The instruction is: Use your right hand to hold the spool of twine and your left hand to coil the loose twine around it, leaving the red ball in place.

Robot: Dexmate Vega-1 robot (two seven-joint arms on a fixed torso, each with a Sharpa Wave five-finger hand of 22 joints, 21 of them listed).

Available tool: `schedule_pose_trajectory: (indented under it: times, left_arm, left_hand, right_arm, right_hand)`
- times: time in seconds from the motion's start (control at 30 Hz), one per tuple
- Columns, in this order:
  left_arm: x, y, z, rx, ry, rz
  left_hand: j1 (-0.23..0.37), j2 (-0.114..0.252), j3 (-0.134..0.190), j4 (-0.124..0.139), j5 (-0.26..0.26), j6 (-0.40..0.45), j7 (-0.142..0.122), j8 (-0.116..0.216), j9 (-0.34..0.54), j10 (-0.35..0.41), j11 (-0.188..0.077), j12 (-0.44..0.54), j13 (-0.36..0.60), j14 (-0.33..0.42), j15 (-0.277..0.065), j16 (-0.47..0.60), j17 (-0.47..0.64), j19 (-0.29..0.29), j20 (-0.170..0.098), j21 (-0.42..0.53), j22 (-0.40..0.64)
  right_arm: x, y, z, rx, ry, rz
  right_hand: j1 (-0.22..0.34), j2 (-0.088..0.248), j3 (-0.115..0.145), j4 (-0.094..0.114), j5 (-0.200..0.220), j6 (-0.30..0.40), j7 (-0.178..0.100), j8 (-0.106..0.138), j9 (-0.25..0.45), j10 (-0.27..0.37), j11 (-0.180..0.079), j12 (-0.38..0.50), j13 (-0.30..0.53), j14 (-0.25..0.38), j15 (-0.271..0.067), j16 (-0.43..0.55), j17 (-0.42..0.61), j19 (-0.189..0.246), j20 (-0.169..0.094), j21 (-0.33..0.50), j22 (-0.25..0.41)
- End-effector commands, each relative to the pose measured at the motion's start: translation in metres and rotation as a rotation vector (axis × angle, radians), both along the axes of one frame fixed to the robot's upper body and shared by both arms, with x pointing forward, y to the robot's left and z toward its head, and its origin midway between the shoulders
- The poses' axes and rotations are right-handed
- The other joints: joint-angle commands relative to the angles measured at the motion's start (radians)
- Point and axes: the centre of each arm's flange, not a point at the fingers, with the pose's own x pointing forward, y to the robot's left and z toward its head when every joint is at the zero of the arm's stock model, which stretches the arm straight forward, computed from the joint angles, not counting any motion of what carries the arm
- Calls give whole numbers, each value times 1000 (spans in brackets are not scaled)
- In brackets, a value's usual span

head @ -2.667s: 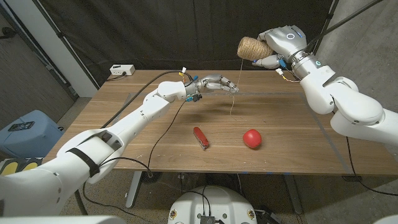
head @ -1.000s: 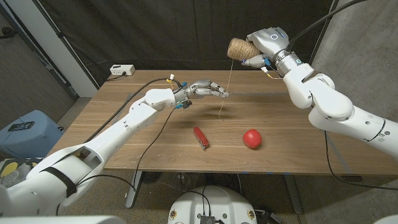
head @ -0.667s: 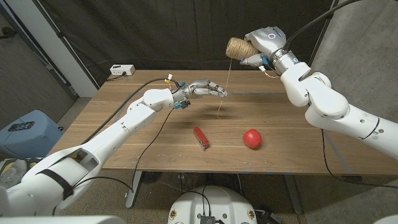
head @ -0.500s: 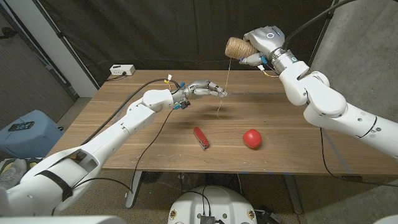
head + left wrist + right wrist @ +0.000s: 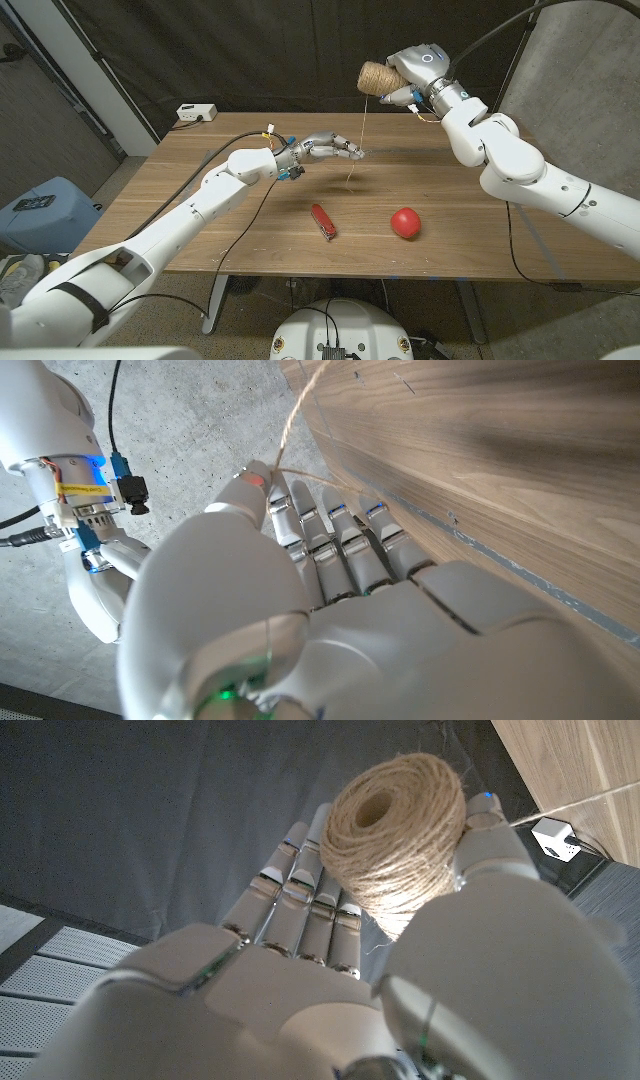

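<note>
The spool of twine (image 5: 378, 76) is held up in the air beyond the table's far edge by my right hand (image 5: 415, 72); in the right wrist view the spool (image 5: 398, 830) sits between the thumb and the fingers (image 5: 290, 900). A loose strand of twine (image 5: 362, 125) drops from it to my left hand (image 5: 332, 150), which pinches it at the fingertips above the table. In the left wrist view the twine (image 5: 300, 410) runs off from the thumb tip (image 5: 254, 485). A short tail (image 5: 349, 178) dangles below. The red ball (image 5: 404, 222) lies on the table (image 5: 480, 200), toward the near right.
A red pocket knife (image 5: 323, 220) lies on the table left of the ball. At the far left corner a white box (image 5: 196, 113) sits with its cable. Beside the table's left end stands a blue bin (image 5: 40, 210). A dark curtain hangs behind.
My right hand has carried the spool leftward and slightly lower. My left hand has drawn back to the left with the strand, and the dangling tail followed. Ball and knife stayed put.
</note>
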Motion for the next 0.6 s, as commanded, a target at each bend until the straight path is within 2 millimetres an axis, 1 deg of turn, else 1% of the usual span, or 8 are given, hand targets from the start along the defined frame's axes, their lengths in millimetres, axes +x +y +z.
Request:
schedule_pose_trajectory:
  times: [0.03, 0.43, 0.6]
  left_arm:
    - [-10, 5, -6, -8, 7, -2]
    - [-22, 7, -11, -21, 11, -12]
    - [-28, 3, -13, -21, 14, -27]
  left_hand:
    - [1, 1, -1, 2, -2, -8, 0, -2, 0, -4, -1, 0, 2, 0, 0, -1, 3, -5, 2, 3, 3]
    - [1, 0, -2, 2, -3, -7, 0, -2, 0, -4, -2, 0, 2, -3, 2, -2, 4, -6, 1, 3, 3]
    - [2, 1, -2, 1, -3, -7, 1, -2, 0, -4, -1, -1, 3, -3, 2, -1, 4, -7, 1, 3, 3]
  right_arm:
    - [16, 8, -4, 13, 18, 2]
    - [30, 14, -5, 24, 29, 1]
    - [35, 13, -5, 30, 35, -9]
  right_hand:
    - [148, 155, 0, 2, 7, 139, -133, 6, 4, 84, -83, 4, 5, 2, -108, -4, 4, 4, -4, 1, 2]
    - [151, 153, 0, 0, 7, 138, -133, 6, 3, 86, -85, 3, 4, 4, -109, -4, 4, 5, -5, 1, 2]
    - [150, 155, 0, 2, 7, 137, -134, 6, 3, 83, -84, 2, 5, 5, -108, -4, 5, 4, -4, 1, 2]
